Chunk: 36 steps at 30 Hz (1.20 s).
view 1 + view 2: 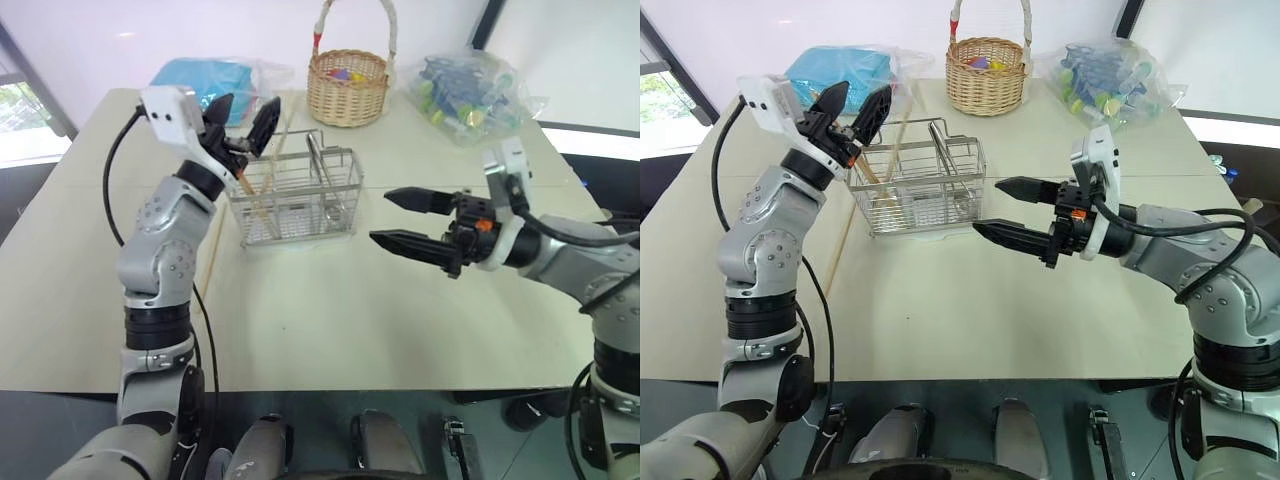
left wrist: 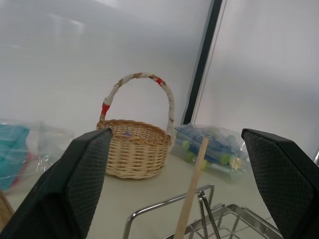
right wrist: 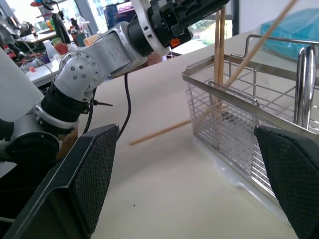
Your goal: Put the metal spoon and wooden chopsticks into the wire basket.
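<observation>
The left hand point(image 1: 243, 122) hangs spread above the basket point(image 1: 296, 197), chopsticks point(image 1: 249, 192) standing inside. One chopstick point(image 3: 160, 132) lies on the counter point(image 1: 350, 300) beside it. The right hand point(image 1: 398, 220) is spread too. Lift straight up, clear of the sticks.

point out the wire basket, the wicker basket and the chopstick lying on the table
wire basket point(image 1: 300, 205), left eye view, front mesh wall
wicker basket point(image 1: 346, 95), left eye view, woven side
chopstick lying on the table point(image 3: 160, 132), right wrist view, middle of the stick

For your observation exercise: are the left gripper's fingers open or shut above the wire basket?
Open. The left gripper has its two fingers spread apart over the wire basket, gripping nothing.
</observation>
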Each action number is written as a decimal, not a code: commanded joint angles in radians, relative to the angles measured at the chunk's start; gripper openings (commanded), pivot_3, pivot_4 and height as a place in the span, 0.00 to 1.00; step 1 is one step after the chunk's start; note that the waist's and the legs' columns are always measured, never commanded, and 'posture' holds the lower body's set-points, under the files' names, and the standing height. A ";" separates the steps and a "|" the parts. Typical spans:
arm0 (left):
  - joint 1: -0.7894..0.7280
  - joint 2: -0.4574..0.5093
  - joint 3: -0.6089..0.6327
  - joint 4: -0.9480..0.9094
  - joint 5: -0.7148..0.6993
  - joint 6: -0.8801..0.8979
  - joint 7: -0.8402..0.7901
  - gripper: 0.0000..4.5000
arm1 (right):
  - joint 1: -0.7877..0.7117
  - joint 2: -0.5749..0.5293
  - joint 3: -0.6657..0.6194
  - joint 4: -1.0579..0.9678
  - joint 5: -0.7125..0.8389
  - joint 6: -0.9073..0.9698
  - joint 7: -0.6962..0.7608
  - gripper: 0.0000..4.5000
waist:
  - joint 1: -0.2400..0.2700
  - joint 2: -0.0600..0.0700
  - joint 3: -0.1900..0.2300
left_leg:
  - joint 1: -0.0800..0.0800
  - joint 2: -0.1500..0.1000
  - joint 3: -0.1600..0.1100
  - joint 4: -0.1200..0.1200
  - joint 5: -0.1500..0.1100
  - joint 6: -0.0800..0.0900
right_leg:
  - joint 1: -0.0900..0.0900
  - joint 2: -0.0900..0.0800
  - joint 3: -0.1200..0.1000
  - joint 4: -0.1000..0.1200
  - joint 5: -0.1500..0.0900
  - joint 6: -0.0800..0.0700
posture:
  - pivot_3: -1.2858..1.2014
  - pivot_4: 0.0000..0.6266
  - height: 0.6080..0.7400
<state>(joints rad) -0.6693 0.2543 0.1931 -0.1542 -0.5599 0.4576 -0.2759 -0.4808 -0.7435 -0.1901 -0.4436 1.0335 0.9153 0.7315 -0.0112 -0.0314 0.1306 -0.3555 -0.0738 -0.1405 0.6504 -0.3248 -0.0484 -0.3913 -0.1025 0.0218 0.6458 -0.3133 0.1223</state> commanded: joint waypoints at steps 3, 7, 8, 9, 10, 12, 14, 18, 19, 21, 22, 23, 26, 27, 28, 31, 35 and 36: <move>-0.112 0.096 0.119 -0.126 -0.114 0.201 0.135 1.00 | -0.038 0.015 0.007 0.011 -0.019 -0.039 0.012 1.00 | -0.003 0.000 0.000 | 0.000 0.000 0.000 0.000 0.000 0.000 | 0.000 0.000 0.000 0.000 0.000 0.000 | 0.52 0.24 1.00; -0.186 0.212 0.197 -0.162 -0.228 0.406 0.204 1.00 | -0.044 0.021 0.015 0.021 -0.032 -0.049 0.024 1.00 | -0.003 0.000 0.000 | 0.000 0.000 0.000 0.000 0.000 0.000 | -0.001 0.000 0.000 0.000 0.000 0.000 | 0.52 0.24 1.00; -0.196 0.249 0.214 -0.160 -0.247 0.465 0.220 1.00 | -0.043 0.022 0.018 0.023 -0.036 -0.052 0.029 1.00 | -0.003 0.000 0.000 | 0.000 0.000 0.000 -0.001 0.000 0.000 | -0.001 0.000 0.000 0.000 0.000 0.000 | 0.52 0.24 1.00; -0.200 0.290 0.231 -0.152 -0.261 0.535 0.239 1.00 | -0.042 0.022 0.021 0.025 -0.040 -0.056 0.034 1.00 | -0.003 0.000 0.000 | 0.001 0.000 0.000 -0.001 0.000 0.000 | -0.001 0.000 0.000 0.000 0.000 0.000 | 0.52 0.24 1.00; -0.202 0.322 0.246 -0.142 -0.274 0.596 0.257 1.00 | -0.042 0.022 0.025 0.028 -0.044 -0.059 0.040 1.00 | -0.003 0.000 0.000 | 0.001 0.000 0.000 -0.001 0.000 0.000 | 0.000 0.000 0.000 0.001 0.000 0.000 | 0.52 0.24 1.00; -0.187 0.390 0.244 -0.141 -0.271 0.711 0.280 1.00 | -0.043 0.022 0.033 0.034 -0.054 -0.063 0.052 1.00 | -0.004 0.000 0.000 | 0.001 0.000 -0.001 -0.002 0.000 0.000 | -0.001 0.000 0.000 0.001 0.000 0.000 | 0.52 0.24 1.00; -0.167 0.426 0.238 -0.148 -0.266 0.834 0.313 1.00 | -0.046 0.021 0.041 0.041 -0.061 -0.065 0.064 1.00 | -0.005 0.000 0.000 | 0.001 0.000 -0.001 -0.002 0.000 0.000 | -0.001 0.001 0.000 0.001 0.000 0.000 | 0.52 0.24 1.00; -0.148 0.400 0.275 -0.176 -0.238 1.064 0.383 1.00 | -0.060 0.022 0.057 0.059 -0.071 -0.065 0.083 1.00 | -0.001 0.000 0.000 | 0.000 0.000 -0.002 -0.002 0.000 0.000 | -0.001 0.001 0.000 0.001 0.000 0.000 | 0.52 0.24 1.00; -0.142 0.392 0.279 -0.187 -0.224 1.105 0.391 1.00 | -0.065 0.022 0.060 0.064 -0.073 -0.064 0.087 1.00 | -0.003 0.000 0.000 | 0.000 0.000 -0.002 -0.002 0.000 0.000 | -0.001 0.001 0.000 0.001 0.000 0.000 | 0.52 0.24 1.00; -0.130 0.353 0.307 -0.194 -0.213 1.148 0.414 1.00 | -0.073 0.022 0.066 0.071 -0.077 -0.061 0.094 1.00 | -0.004 0.000 0.000 | 0.000 -0.001 -0.002 -0.002 0.000 0.000 | -0.001 0.000 0.000 0.001 0.000 0.000 | 0.52 0.24 1.00; -0.118 0.337 0.315 -0.193 -0.212 1.155 0.426 1.00 | -0.076 0.021 0.069 0.073 -0.079 -0.060 0.098 1.00 | -0.003 0.000 0.000 | 0.000 0.000 -0.002 -0.002 0.000 0.000 | -0.001 0.000 0.000 0.001 0.000 0.000 | 0.52 0.24 1.00; -0.099 0.327 0.311 -0.196 -0.212 1.157 0.433 1.00 | -0.079 0.021 0.070 0.074 -0.079 -0.057 0.100 1.00 | -0.003 0.000 0.000 | 0.000 0.000 -0.002 -0.002 0.000 0.000 | -0.001 0.000 0.000 0.001 0.000 0.000 | 0.52 0.24 1.00; -0.039 0.287 0.287 -0.189 -0.208 1.157 0.463 1.00 | -0.089 0.021 0.075 0.076 -0.077 -0.050 0.101 1.00 | -0.005 0.000 0.000 | 0.001 0.000 -0.001 -0.002 0.000 0.000 | -0.001 0.000 0.000 0.001 0.000 0.000 | 0.52 0.24 1.00; -0.018 0.269 0.274 -0.179 -0.204 1.157 0.472 1.00 | -0.091 0.021 0.076 0.076 -0.076 -0.048 0.099 1.00 | -0.004 0.000 0.000 | 0.000 0.000 -0.001 -0.002 0.000 0.000 | -0.001 0.000 0.000 0.001 0.000 0.000 | 0.52 0.24 1.00; 0.001 0.256 0.259 -0.171 -0.197 1.157 0.477 1.00 | -0.094 0.022 0.077 0.074 -0.075 -0.046 0.097 1.00 | -0.003 0.000 0.000 | 0.000 0.000 -0.001 -0.002 0.000 0.000 | -0.001 0.000 0.000 0.001 0.000 0.000 | 0.52 0.24 1.00; 0.038 0.202 0.235 -0.124 -0.138 1.157 0.483 1.00 | -0.097 0.023 0.077 0.069 -0.071 -0.039 0.092 1.00 | 0.000 0.000 0.000 | 0.000 0.000 -0.001 -0.002 0.000 0.000 | -0.001 0.000 0.000 0.001 0.000 0.000 | 0.52 0.24 1.00; 0.046 0.163 0.180 -0.009 -0.051 1.101 0.449 1.00 | -0.094 0.023 0.071 0.059 -0.066 -0.033 0.085 1.00 | 0.000 0.000 0.000 | 0.000 -0.001 -0.001 -0.002 0.000 0.000 | -0.001 0.000 0.000 0.001 0.000 0.000 | 0.52 0.24 1.00; 0.041 0.160 0.168 0.016 -0.036 1.081 0.436 1.00 | -0.094 0.023 0.070 0.057 -0.064 -0.031 0.083 1.00 | 0.000 0.000 0.000 | 0.000 -0.001 -0.001 -0.002 0.000 0.000 | -0.001 0.000 0.000 0.001 0.000 0.000 | 0.52 0.24 1.00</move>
<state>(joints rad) -0.6189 0.4109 0.3770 -0.1508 -0.6256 1.5776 0.1789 -0.5593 -0.7233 -0.1006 -0.3604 0.9555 0.8875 0.8181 -0.0113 -0.0313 0.1307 -0.3555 -0.0745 -0.1414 0.6485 -0.3248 -0.0485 -0.3921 -0.1027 0.0219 0.6465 -0.3132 0.1220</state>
